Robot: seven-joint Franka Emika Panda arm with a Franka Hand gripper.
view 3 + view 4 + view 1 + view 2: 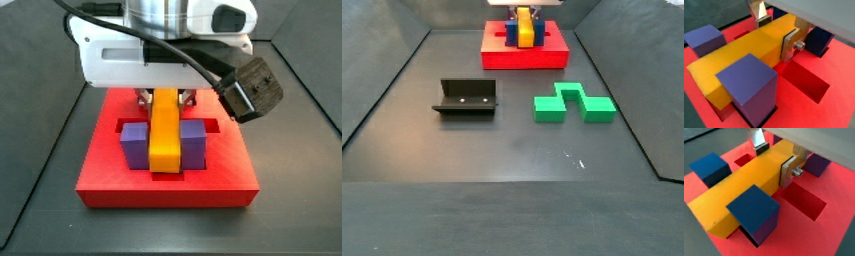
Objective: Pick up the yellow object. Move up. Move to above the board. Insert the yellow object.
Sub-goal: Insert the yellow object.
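Gripping the yellow object [747,52], the end effector [777,30] sits closed over the board [827,65].

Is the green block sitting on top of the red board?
No, in a side view the green block lies on the dark floor, apart from the board, where the tool holds the yellow object.

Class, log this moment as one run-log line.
claw: shut on yellow bar | place: over red board | bar: between posts | green block: floor
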